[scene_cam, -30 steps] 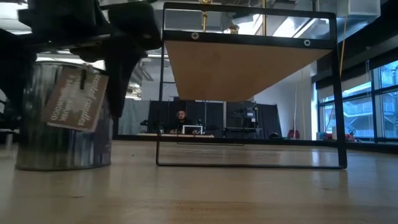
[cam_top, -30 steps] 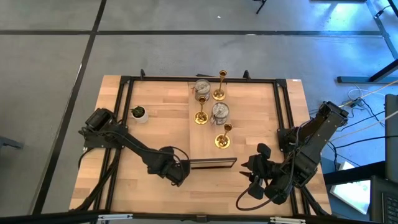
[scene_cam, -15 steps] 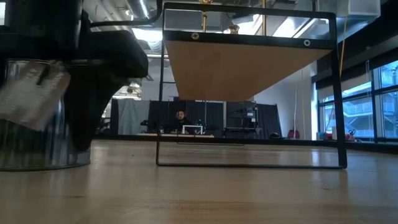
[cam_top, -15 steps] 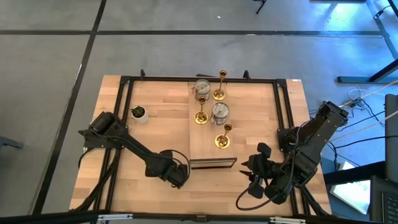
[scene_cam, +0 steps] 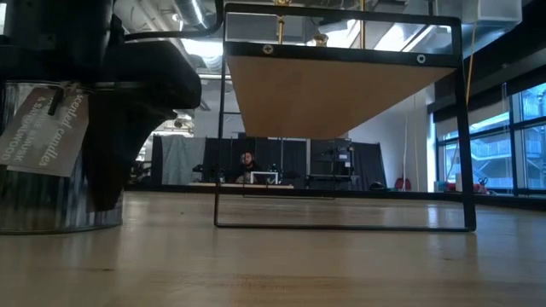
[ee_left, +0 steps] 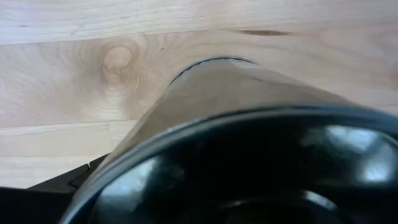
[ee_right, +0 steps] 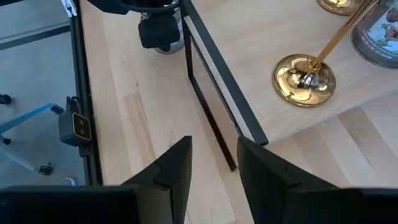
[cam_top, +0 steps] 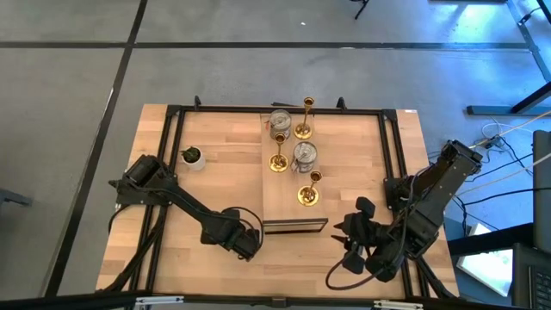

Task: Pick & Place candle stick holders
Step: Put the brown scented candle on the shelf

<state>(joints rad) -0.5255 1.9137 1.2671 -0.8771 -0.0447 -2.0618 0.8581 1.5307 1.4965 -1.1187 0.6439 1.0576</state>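
One squat silvery candle stick holder (scene_cam: 43, 183) with a paper tag (scene_cam: 38, 128) stands on its base on the table, left of the raised wooden board (cam_top: 284, 191). My left gripper (cam_top: 244, 242) points down over it, open, with one dark finger (scene_cam: 115, 158) beside its wall. The holder's rim (ee_left: 205, 118) fills the left wrist view. On the board stand three gold stick holders (cam_top: 308, 196) (cam_top: 278, 162) (cam_top: 303, 129) and two silvery cups (cam_top: 305, 155) (cam_top: 280, 120). My right gripper (ee_right: 214, 158) hovers open and empty at the front right. My left gripper comes at the silvery holder from above, fingers pointing down. One finger (scene_cam: 115, 158) stands close along the holder's side wall (scene_cam: 81, 192); the other finger is out of view. Whether either finger touches the wall I cannot tell. The holder stands upright on the table.
The board rests on a black wire stand (scene_cam: 465, 128) with open space beneath it. A small green potted plant (cam_top: 192, 157) stands at the left. A black frame (cam_top: 172, 129) runs round the table. Bare wood lies between the two grippers.
My left gripper has sunk lower over the silvery holder and rolled a little. The holder has shifted a little toward the table's left edge, and its tag has swung round. My right gripper has kept still.
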